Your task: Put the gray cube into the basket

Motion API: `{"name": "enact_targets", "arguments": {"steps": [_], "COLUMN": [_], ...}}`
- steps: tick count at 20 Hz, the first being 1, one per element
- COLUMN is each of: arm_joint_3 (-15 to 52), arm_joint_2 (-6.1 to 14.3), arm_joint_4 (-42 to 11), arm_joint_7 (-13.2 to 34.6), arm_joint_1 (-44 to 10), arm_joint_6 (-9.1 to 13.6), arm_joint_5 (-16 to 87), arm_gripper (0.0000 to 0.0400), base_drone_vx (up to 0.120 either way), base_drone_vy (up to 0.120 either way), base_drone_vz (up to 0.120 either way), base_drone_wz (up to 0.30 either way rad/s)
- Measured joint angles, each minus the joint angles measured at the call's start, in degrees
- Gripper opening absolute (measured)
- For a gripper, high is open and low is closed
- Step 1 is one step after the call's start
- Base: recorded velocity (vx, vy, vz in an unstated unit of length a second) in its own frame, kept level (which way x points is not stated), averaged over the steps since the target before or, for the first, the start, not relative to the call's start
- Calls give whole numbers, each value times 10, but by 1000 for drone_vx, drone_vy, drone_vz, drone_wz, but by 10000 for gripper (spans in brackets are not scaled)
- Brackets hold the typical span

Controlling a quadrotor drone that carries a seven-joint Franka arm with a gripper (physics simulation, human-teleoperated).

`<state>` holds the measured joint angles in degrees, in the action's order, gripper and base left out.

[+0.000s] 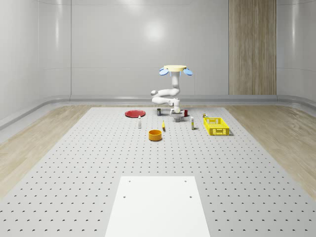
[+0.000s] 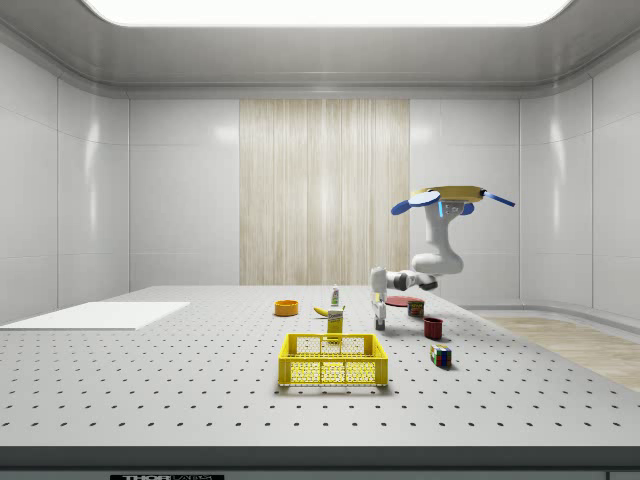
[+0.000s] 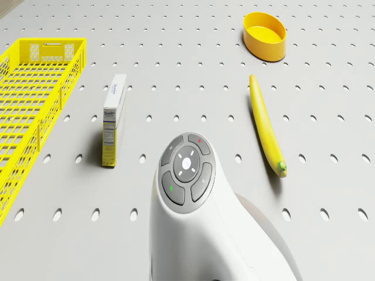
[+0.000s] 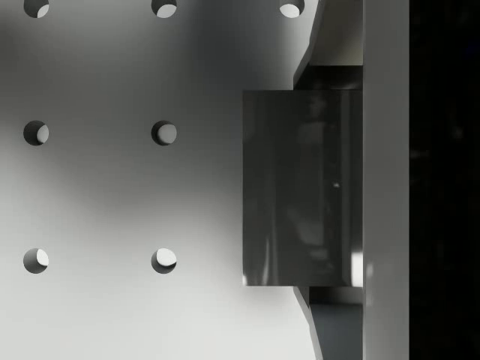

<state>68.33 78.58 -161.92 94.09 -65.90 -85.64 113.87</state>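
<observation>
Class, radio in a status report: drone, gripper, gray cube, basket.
Drone hovering over the table's far end. Gripper low at the table, on the gray cube. Yellow mesh basket apart, toward the whole-scene view's right; white carton between.

In the drone view the yellow wire-mesh basket (image 3: 35, 99) runs off the picture's edge; in the whole-scene view we cannot identify the small items behind the arm.

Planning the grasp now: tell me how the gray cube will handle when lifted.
The cube has flat faces and sharp edges, so it probably stays stiff and will not roll. Its glossy, reflective surface hints it could slip. It sits flat on the table, so tipping seems unlikely.
</observation>
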Motion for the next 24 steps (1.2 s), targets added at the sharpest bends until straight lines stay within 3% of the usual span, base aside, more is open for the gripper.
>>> {"name": "enact_targets", "arguments": {"steps": [6, 8, 19, 24], "arm_joint_3": [27, 43, 83, 87], "arm_joint_2": [3, 4, 15, 22], "arm_joint_4": [-7, -10, -16, -16], "arm_joint_7": [5, 7, 15, 17], "arm_joint_1": [-1, -2, -8, -10], "arm_joint_6": [7, 12, 14, 8], "arm_joint_5": [-27, -42, -84, -90], "arm_gripper": [251, 251, 250, 250], "base_drone_vx": [0, 0, 116, 120], "base_drone_vy": [0, 0, 0, 120], "base_drone_vz": [0, 120, 105, 16], "base_drone_wz": [0, 0, 0, 0]}}
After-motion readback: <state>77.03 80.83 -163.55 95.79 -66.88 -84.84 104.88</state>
